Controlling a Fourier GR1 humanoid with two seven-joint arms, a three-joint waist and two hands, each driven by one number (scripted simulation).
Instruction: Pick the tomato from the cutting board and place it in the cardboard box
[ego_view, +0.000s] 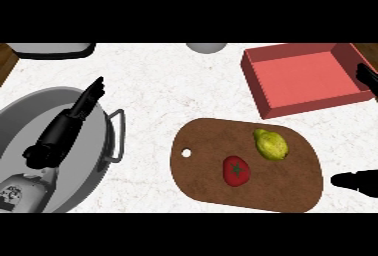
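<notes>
A red tomato (236, 170) with a green stem lies on the brown cutting board (203, 172), just below its middle. The reddish open box (310, 80) sits at the upper right, beyond the board, with nothing in it. My right hand (354, 180) shows only at the right edge, open; one dark part is beside the board's right end, and fingers (367, 77) reach over the box's right wall. It touches neither the tomato nor the board. My left hand (77, 112) rests open at the left, fingers straight and pointing up, above the pot.
A yellow-green lemon (271, 144) lies on the board just up and right of the tomato. A large grey pot (29, 112) with a side handle (117, 136) fills the left. A pale bowl (207, 47) and a grey object (52, 50) stand at the back edge.
</notes>
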